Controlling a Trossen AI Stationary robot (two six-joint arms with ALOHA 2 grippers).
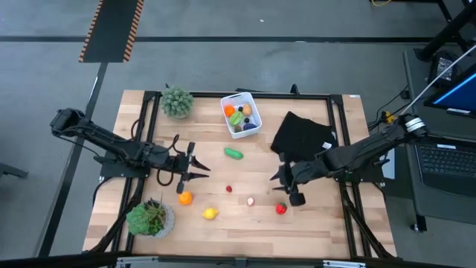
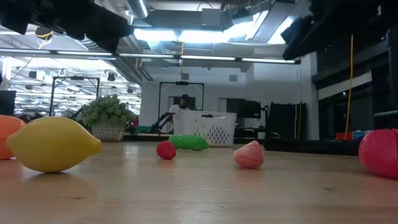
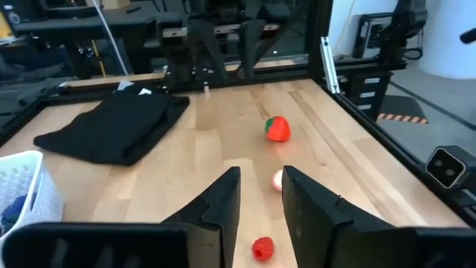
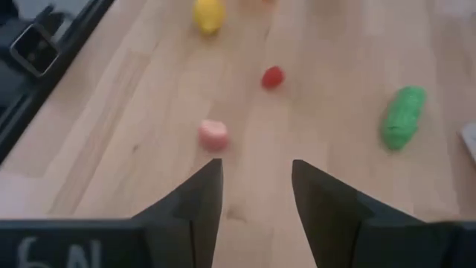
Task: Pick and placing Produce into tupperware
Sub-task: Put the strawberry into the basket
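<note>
Bright overhead ceiling strip lights [image 2: 186, 34] illuminate the scene evenly; shadows are soft. In the low view, the near yellow toy lemon [image 2: 53, 144] is slightly blurred.

Both arms dark, near-black, slim jointed links with bulkier housings at joints. Left gripper [image 1: 195, 168]: two thin black fingers, matte, flat-faced, tapering to blunt tips; broad black block behind fingers [image 3: 223, 212]. Black cable loops out behind its wrist. Right gripper [image 1: 280, 179]: same matte black pair of fingers [image 4: 197, 201]; pale handwritten marks on block behind them. Silver-white collar on right arm far back from gripper. No screws discernible.
</note>
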